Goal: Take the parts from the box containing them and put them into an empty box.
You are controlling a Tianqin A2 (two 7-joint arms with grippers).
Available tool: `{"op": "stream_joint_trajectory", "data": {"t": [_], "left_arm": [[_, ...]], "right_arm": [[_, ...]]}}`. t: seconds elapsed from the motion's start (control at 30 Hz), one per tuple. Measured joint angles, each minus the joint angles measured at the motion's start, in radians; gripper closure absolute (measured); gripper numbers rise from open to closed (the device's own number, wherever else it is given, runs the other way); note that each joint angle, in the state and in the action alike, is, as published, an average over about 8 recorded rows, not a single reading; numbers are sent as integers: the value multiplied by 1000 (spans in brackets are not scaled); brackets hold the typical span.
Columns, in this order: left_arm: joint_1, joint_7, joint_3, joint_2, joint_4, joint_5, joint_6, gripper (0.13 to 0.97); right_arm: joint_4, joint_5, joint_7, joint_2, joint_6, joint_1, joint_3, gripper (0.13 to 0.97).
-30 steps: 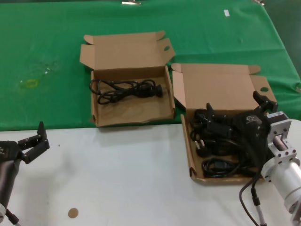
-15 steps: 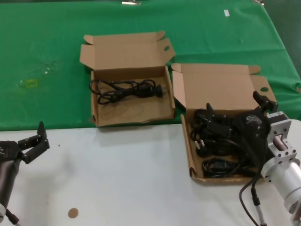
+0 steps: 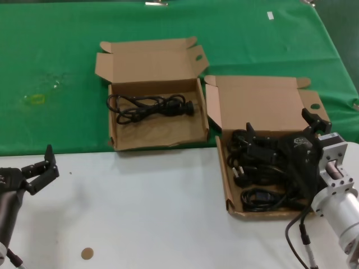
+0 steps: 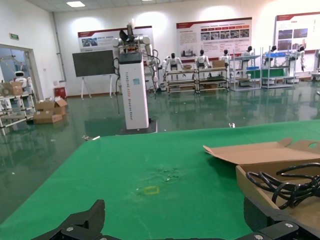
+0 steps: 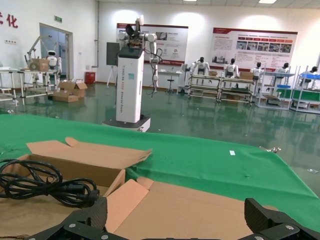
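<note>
Glossy green floor, white walls with posters, ceiling lights.

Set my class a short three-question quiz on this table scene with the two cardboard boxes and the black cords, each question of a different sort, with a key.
1. True or false: the deeper brown cardboard box with the wavy front edge holds one looped black power cord.
2. Which gripper is over the shallower brown cardboard box with the straight front edge? A. left gripper B. right gripper
3. Fill in: the shallower box holds a pile of black power cords, and the left gripper waits over the ____ tabletop.

Key: 1 true; 2 B, its fingers spread open above the pile; 3 white.
</note>
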Motion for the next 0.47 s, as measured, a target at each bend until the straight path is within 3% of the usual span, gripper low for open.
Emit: {"op": "stream_joint_trajectory", "data": {"t": [0.47], "left_arm": [[0, 0, 0, 0, 0, 0, 0, 132]], "right_arm": [[0, 0, 0, 0, 0, 0, 0, 129]]}}
